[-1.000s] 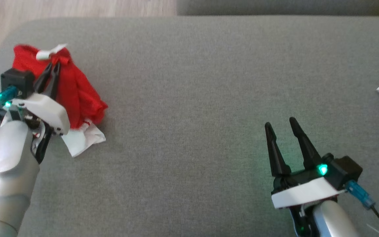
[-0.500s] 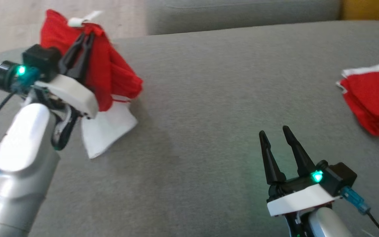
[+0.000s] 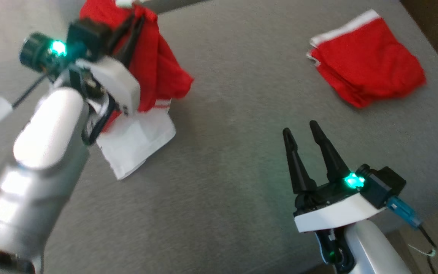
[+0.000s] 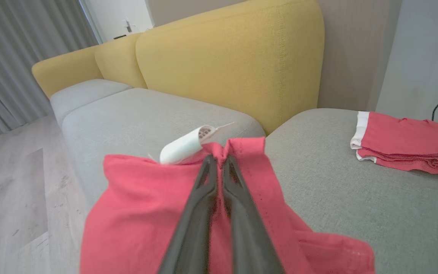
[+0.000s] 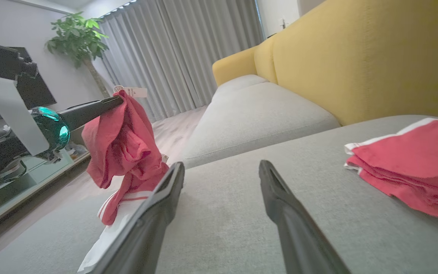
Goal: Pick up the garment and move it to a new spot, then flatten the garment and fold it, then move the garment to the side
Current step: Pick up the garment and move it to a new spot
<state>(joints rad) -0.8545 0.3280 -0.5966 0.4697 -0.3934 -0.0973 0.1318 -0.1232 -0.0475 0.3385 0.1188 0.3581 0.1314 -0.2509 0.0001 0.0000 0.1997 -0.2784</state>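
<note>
A grey woven sofa cushion lies before a yellow backrest. The left pincer is pinched tight on the red garment at its top edge, beside a white tag. The soft cloth hangs bunched, lengthwise below the tips, with its white hem touching the cushion. The right pincer, spread wide and empty, stands well apart. A folded red garment lies beyond it.

The sofa has yellow backs and grey seats. Grey curtains hang beyond its far end, pale wood floor beside it.
</note>
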